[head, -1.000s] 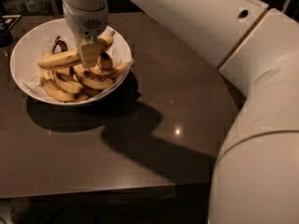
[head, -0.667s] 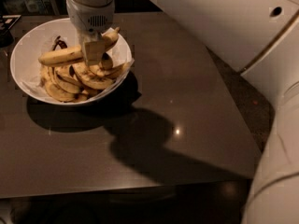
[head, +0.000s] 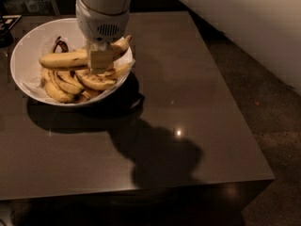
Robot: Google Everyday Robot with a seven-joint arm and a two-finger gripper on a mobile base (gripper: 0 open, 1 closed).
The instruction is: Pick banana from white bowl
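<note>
Yellow banana [head: 61,59] is held crosswise just above the pile in the white bowl [head: 29,42], upper left of frame. It's nearly level, with the right tip raised toward the bowl's rim. Gripper [head: 100,66] hangs at a tilt from the arm [head: 102,6], clamped on the banana just right of its middle; the near finger covers it there. Shorter blotched bananas [head: 70,84] lie under it on crumpled paper. Bowl rests on the dark glossy table [head: 188,102].

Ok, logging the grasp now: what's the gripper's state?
Gripper: lifting over the white bowl, closed on the banana.
</note>
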